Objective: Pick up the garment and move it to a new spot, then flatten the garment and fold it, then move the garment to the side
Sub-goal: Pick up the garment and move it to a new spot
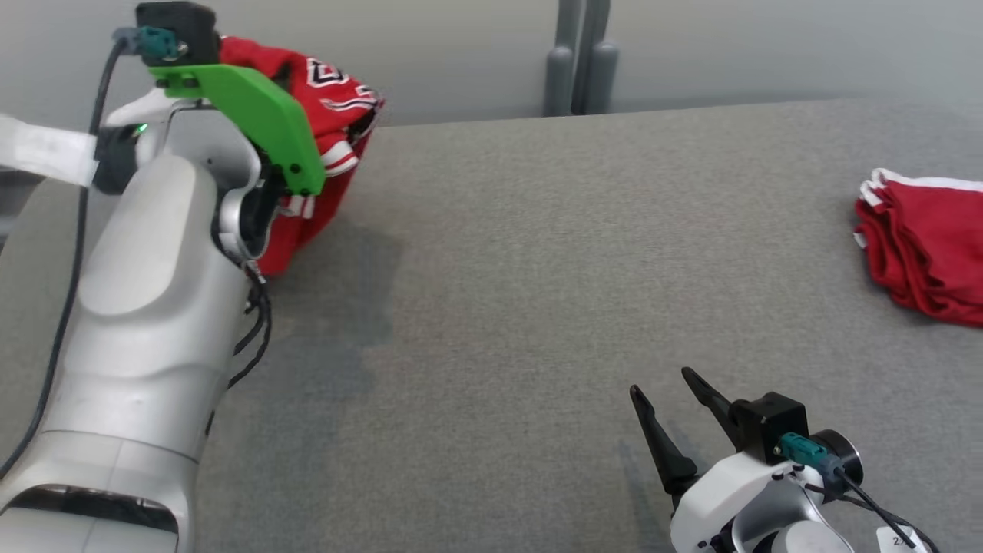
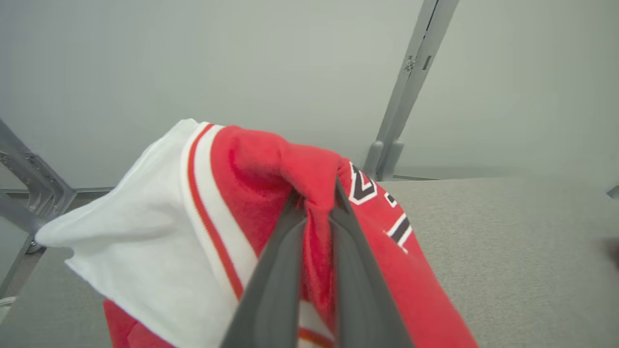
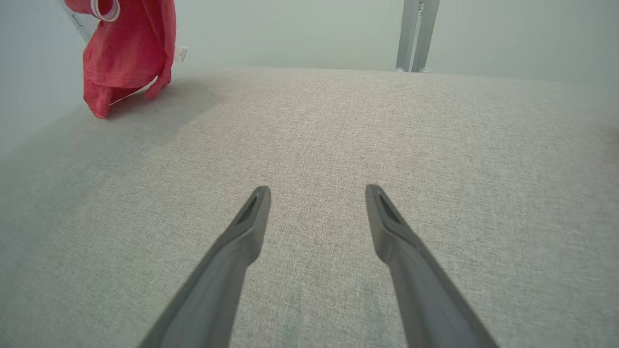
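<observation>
The garment (image 1: 338, 115), a red jersey with white and red striped trim and black and white lettering, is hanging bunched at the far left of the desk (image 1: 537, 269), close to its back edge. The left end effector (image 2: 316, 193) is gripping it: in the left wrist view the two dark fingers (image 2: 275, 270) are lying nearly together with a ridge of red cloth pinched between them, and a white panel of the jersey is drooping off to the left of that view. The cloth is trailing down from the grip towards the grey surface and casting a shadow on it; whether its lowest fold is touching the desk I cannot tell. In the head view a green bracket (image 1: 253, 115) on the left wrist is covering part of the jersey and hiding the fingers. A grey post (image 1: 576, 61) is standing behind the back edge of the desk against a pale wall (image 1: 768, 46). The right end effector (image 1: 660, 382) is hovering low over the near right part of the desk, well apart from the garment, with its jaws spread wide and nothing between them. A pile of red cloth (image 1: 929, 253) with white edging is lying at the right edge of the desk.
</observation>
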### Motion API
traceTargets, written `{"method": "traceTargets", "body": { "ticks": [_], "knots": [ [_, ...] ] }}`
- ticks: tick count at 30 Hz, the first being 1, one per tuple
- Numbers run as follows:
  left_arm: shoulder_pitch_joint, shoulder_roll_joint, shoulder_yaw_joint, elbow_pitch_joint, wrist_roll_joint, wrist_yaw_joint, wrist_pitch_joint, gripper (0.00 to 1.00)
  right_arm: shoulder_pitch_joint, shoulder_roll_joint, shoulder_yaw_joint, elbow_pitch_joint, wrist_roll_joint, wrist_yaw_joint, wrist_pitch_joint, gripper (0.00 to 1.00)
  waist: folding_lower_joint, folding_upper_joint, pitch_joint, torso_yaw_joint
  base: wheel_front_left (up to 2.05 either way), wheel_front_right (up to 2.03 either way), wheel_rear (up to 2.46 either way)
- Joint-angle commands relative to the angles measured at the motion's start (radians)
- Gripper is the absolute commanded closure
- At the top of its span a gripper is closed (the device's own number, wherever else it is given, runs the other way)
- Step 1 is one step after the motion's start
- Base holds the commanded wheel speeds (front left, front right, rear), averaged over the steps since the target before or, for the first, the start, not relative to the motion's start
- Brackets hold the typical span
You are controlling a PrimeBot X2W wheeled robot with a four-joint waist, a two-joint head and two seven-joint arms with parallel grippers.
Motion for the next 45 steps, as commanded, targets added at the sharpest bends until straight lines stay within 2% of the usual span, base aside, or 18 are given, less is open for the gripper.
{"method": "traceTargets", "body": {
  "ticks": [1, 8, 11, 15, 20, 23, 31, 36, 37, 38, 42, 45],
  "knots": [
    [-0.025, -0.023, -0.004, -0.025, -0.015, -0.019, 0.004, 1.00, 0.000, 0.004, 0.002, 0.009, 0.005, -0.001, -0.009, 0.00, 0.0000, 0.0000, -0.080, -0.122, 0.00, 0.00, 0.00],
    [-0.060, -0.099, -0.046, -0.138, -0.044, -0.073, -0.020, 1.00, -0.016, 0.018, 0.015, 0.040, 0.012, -0.001, -0.032, 0.00, 0.0000, 0.0000, -0.062, -0.249, 0.00, 0.00, 0.00],
    [-0.052, -0.118, -0.063, -0.187, -0.082, -0.088, -0.027, 1.00, -0.018, 0.019, 0.007, 0.045, 0.009, -0.001, -0.040, 0.00, 0.0000, 0.0000, -0.046, -0.280, 0.00, 0.00, 0.00],
    [-0.015, -0.126, -0.144, -0.242, -0.072, -0.098, -0.034, 1.00, -0.029, 0.023, -0.010, 0.039, 0.008, -0.001, -0.051, 0.00, 0.0000, 0.0000, -0.008, -0.293, 0.00, 0.00, 0.00],
    [0.046, -0.124, -0.235, -0.250, -0.024, -0.086, -0.022, 1.00, -0.034, 0.026, -0.023, 0.041, 0.007, -0.001, -0.064, 0.00, 0.0000, 0.0000, 0.024, -0.285, 0.00, 0.00, 0.00],
    [0.104, -0.086, -0.306, -0.240, 0.041, -0.075, -0.010, 1.00, -0.042, 0.027, -0.028, 0.045, 0.008, -0.001, -0.067, 0.00, 0.0000, 0.0000, 0.042, -0.269, 0.00, 0.00, 0.00],
    [0.291, -0.025, -0.433, -0.287, 0.095, -0.069, 0.045, 1.00, -0.038, 0.030, -0.047, 0.062, 0.002, -0.001, -0.075, 0.00, 0.0000, 0.0000, 0.045, -0.178, 0.00, 0.00, 0.00],
    [0.360, -0.011, -0.483, -0.333, 0.112, -0.065, 0.064, 1.00, -0.038, 0.030, -0.045, 0.066, -0.002, -0.001, -0.068, 0.00, 0.0000, 0.0000, 0.020, -0.142, 0.00, 0.00, 0.00],
    [0.374, -0.009, -0.495, -0.341, 0.116, -0.065, 0.069, 0.65, -0.037, 0.030, -0.045, 0.066, 0.000, -0.001, -0.067, 0.00, 0.0000, 0.0000, 0.015, -0.138, 0.00, 0.00, 0.00],
    [0.392, -0.012, -0.500, -0.348, 0.103, -0.066, 0.073, 0.00, -0.034, 0.030, -0.043, 0.066, 0.003, -0.001, -0.066, 0.00, 0.0000, 0.0000, 0.010, -0.135, 0.00, 0.00, 0.00],
    [0.450, -0.031, -0.503, -0.390, 0.063, -0.076, 0.056, 0.00, -0.023, 0.030, -0.035, 0.071, 0.011, -0.001, -0.061, 0.00, 0.0000, 0.0000, -0.011, -0.132, 0.00, 0.00, 0.00],
    [0.491, -0.035, -0.480, -0.419, 0.025, -0.062, 0.028, 0.00, -0.014, 0.030, -0.035, 0.072, 0.013, -0.001, -0.060, 0.00, 0.0000, 0.0000, -0.029, -0.137, 0.00, 0.00, 0.00]
  ]
}}
